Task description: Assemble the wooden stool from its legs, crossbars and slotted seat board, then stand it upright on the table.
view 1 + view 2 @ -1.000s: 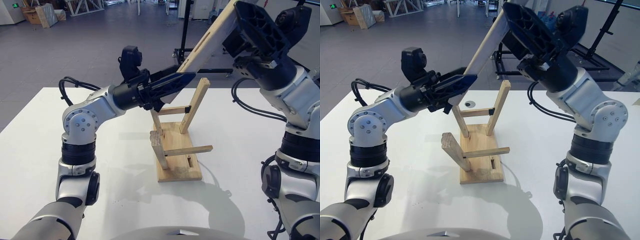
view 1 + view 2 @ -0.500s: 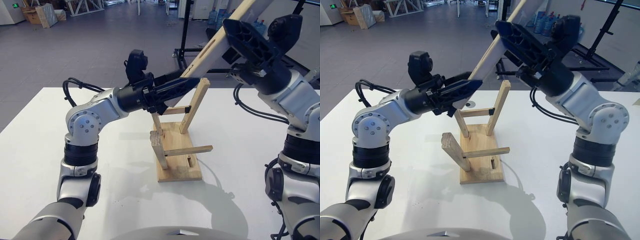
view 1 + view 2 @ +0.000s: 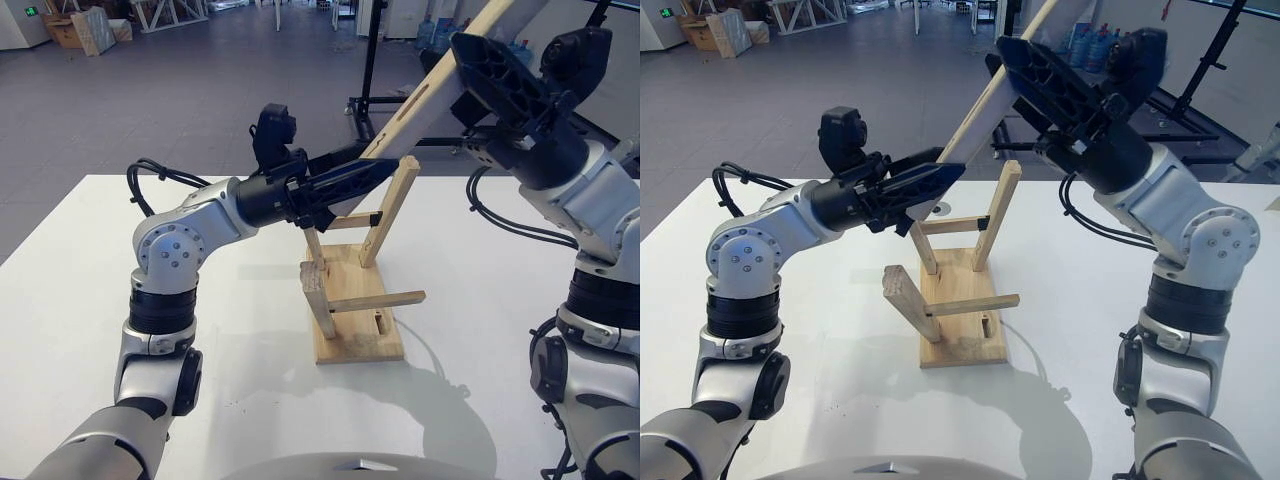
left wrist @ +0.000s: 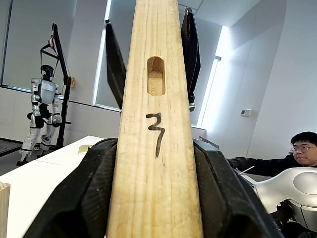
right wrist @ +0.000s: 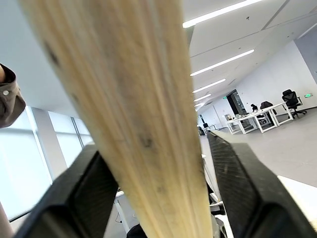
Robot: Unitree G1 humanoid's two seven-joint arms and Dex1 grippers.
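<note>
Two finger pairs clamped one slotted leg (image 3: 415, 104): left gripper (image 3: 376, 172) on its lower end, right gripper (image 3: 466, 60) higher up. Leg slanted toward 1 o'clock, airborne at 12 o'clock of the half-built stool (image 3: 345, 292) on the table (image 3: 90, 290).

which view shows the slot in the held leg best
Left wrist view: the slot faces the camera squarely on the leg. Eye views show it tiny on the slanted leg; right wrist view shows a slotless face.

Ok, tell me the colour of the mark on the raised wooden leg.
The mark is black, on the pale wooden leg; clearest in left wrist view.
</note>
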